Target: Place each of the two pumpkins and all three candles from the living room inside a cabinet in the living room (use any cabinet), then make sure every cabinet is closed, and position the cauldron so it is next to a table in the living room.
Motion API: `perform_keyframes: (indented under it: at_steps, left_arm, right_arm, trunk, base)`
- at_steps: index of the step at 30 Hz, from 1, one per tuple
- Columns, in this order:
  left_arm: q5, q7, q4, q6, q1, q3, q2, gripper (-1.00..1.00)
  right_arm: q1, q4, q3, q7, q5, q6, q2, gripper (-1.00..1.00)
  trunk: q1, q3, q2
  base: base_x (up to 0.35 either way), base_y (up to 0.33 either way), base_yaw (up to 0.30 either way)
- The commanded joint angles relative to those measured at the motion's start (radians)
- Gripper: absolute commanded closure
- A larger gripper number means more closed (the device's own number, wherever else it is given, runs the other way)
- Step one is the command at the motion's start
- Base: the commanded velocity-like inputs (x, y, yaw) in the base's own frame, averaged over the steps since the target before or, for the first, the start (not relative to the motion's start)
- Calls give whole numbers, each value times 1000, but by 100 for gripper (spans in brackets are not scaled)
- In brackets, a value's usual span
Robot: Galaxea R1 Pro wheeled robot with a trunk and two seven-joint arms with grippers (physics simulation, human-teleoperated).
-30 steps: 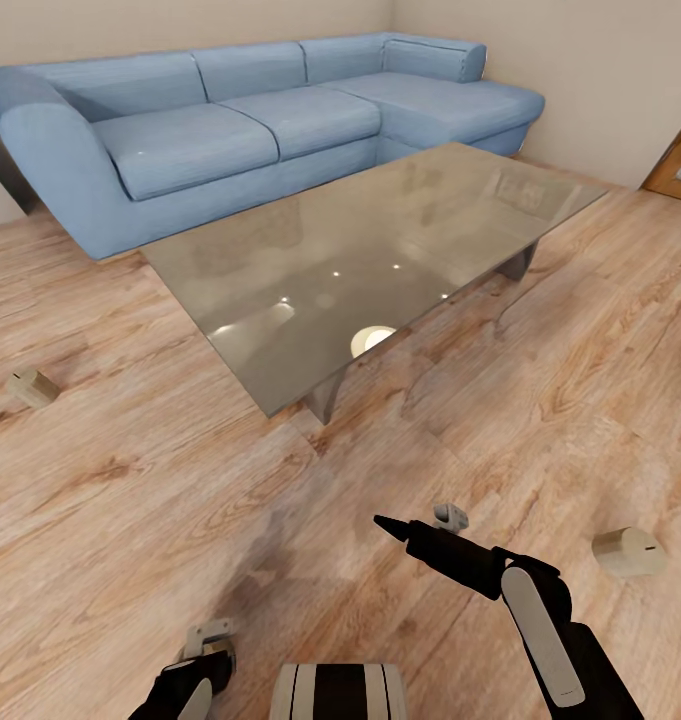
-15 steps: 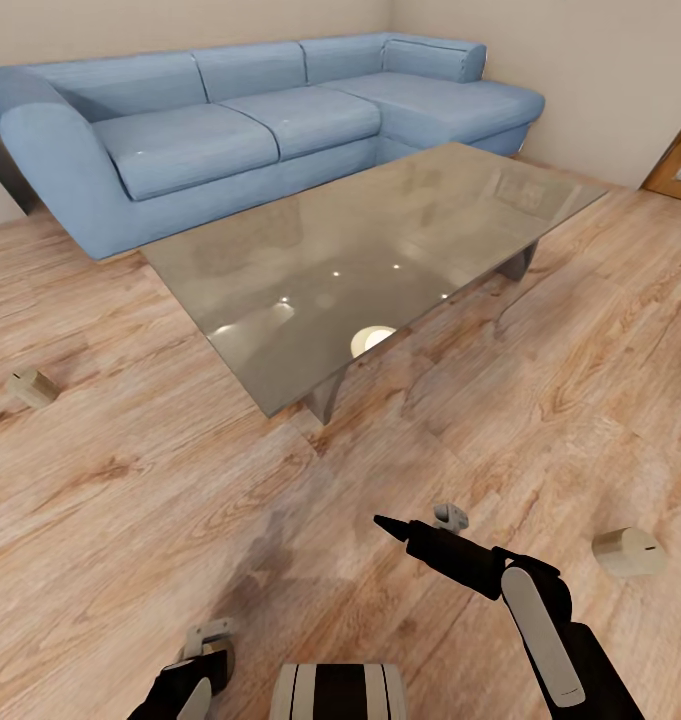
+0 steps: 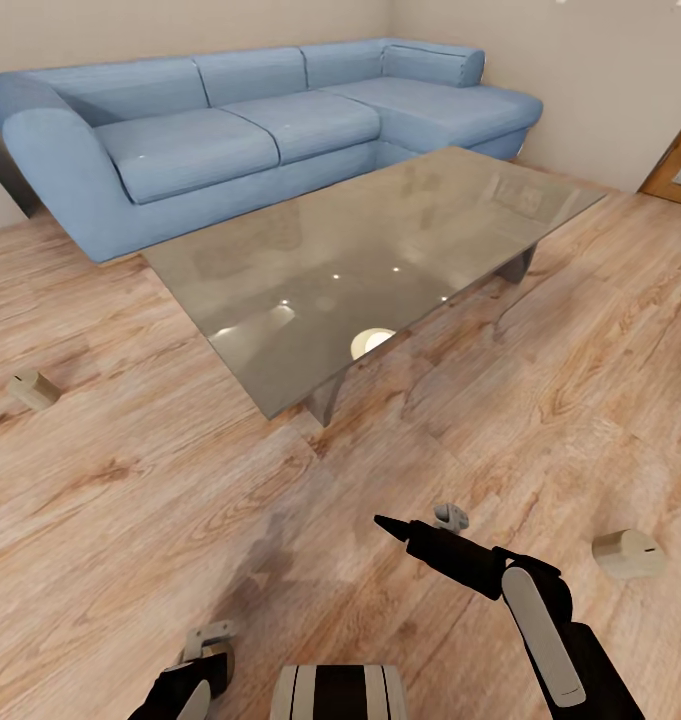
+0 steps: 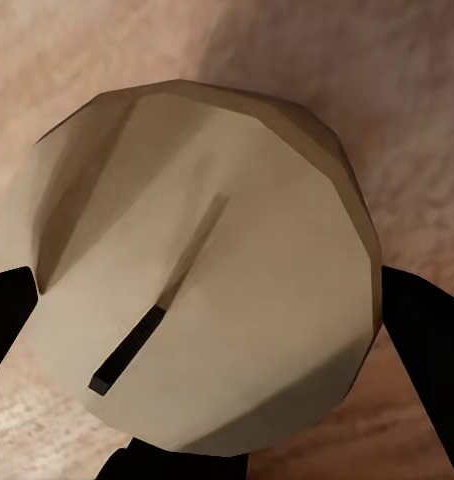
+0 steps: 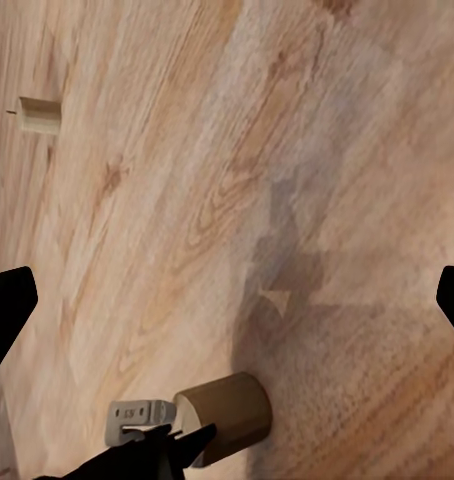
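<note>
The left pincer (image 4: 212, 300) was pinching a short, stubby grey-beige candle (image 4: 202, 265) with a rounded top and a thin dark wick; its black fingers (image 4: 7, 315) pressed on opposite sides of the candle's body. In the left wrist view the rounded top faced the camera, so the candle's long axis ran along the fingers, wick end toward the wrist and base toward the wooden plank floor (image 4: 387, 80) beyond it. In the right wrist view the same candle (image 5: 225, 416) appeared as a beige cylinder lying nearly level just above the floor, held by the left arm's dark fingers beside a small grey fitting.

The right pincer (image 3: 380, 522) reached forward low over the floor, its black tip aimed down and to the left, at the open floor. In the right wrist view its two dark fingertips (image 5: 7, 310) stood at opposite edges of the picture, spread wide with nothing between them.

A second grey-beige candle (image 3: 628, 553) stood upright on the floor just right of the right arm, its wick end up. A third grey-beige candle (image 3: 32, 388) stood upright well apart at the far left, its wick end up; the right wrist view also caught it (image 5: 39, 114), small and distant.

Ahead stood a low rectangular glass-topped table (image 3: 280, 270), with a long blue fabric corner sofa (image 3: 190, 150) behind it against the beige wall.
</note>
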Motion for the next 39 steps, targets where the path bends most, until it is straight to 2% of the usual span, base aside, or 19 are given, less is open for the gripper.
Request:
perform_keyframes:
  at_steps: [1,30,39]
  left_arm:
    - [28,-4,3,-8,1,-1,0,100]
    - [29,-1,-18,6,0,2,-2,100]
    - [31,-1,-73,81,0,5,4,100]
  right_arm:
    - [0,0,0,0,0,0,0,-100]
    - [0,3,0,-7,4,0,4,-100]
    - [0,4,-2,-15,4,11,8,-100]
  trunk:
    - [0,0,0]
    - [-13,112,7]
    - [-17,147,9]
  base:
    - [0,0,0]
    - [0,0,0]
    - [-67,0,0]
